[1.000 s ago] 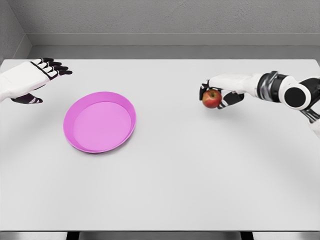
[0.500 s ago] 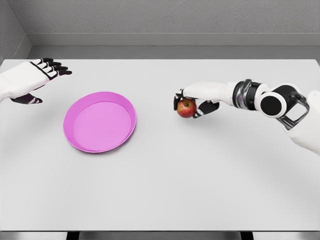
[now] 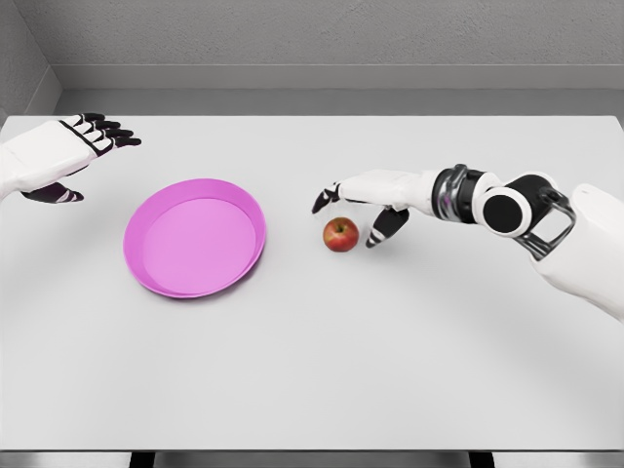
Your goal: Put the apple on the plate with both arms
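Apple (image 3: 340, 234) sits loose on the bench (image 3: 390, 351), right hand (image 3: 375, 195) fingers spread above it; left hand (image 3: 58, 156) open (far off). Any nudge could roll it past the plate (image 3: 146, 278).

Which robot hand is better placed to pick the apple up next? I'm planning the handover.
Probably the right, on plain geometry. The apple lies on the table just right of the plate, released. The right robot hand hovers open above it; the left robot hand is open beyond the plate, so it needs a long reach.

white table (image 3: 322, 351), grey wall (image 3: 331, 34) behind it
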Motion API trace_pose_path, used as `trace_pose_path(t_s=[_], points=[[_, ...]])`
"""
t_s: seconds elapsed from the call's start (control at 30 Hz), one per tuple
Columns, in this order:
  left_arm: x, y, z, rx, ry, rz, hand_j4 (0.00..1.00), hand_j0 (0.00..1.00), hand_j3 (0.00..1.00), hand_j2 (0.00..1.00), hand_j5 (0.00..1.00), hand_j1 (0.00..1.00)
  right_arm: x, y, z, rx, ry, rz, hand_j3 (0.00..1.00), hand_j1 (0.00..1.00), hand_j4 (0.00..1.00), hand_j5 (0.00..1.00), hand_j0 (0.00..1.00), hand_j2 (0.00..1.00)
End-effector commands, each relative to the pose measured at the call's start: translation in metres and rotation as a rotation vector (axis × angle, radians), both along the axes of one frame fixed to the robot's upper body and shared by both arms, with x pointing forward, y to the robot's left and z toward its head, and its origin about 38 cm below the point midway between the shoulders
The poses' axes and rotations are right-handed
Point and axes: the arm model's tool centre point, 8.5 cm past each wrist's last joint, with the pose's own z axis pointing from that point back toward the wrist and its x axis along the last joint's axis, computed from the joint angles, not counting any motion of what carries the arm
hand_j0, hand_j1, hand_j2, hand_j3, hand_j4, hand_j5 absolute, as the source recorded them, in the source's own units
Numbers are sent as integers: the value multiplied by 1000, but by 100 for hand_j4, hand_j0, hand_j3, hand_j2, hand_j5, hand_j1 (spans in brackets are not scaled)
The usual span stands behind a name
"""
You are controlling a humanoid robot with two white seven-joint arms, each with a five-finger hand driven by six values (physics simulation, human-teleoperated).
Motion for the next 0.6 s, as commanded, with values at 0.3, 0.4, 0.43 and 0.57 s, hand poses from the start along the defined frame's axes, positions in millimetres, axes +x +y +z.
trace_pose_path(t_s=[0.3, 0.4, 0.43, 0.57], points=[[0, -1, 2, -5, -5, -1, 100, 100, 100, 100, 100, 100, 16, -157, 69, -72, -155, -303, 100, 100, 100, 100, 100, 100], [0, -7, 0, -5, 1, -14, 100, 100, 100, 100, 100, 100, 9, -189, 80, -55, -183, -360, 100, 100, 100, 100, 100, 100], [1, -21, -4, -15, 15, -40, 100, 100, 100, 100, 100, 100, 7, -195, 83, -61, -194, -358, 100, 100, 100, 100, 100, 100], [-12, -107, -5, 32, 61, -242, 100, 100, 100, 100, 100, 100, -1, -209, 80, -71, -196, -353, 100, 100, 100, 100, 100, 100]])
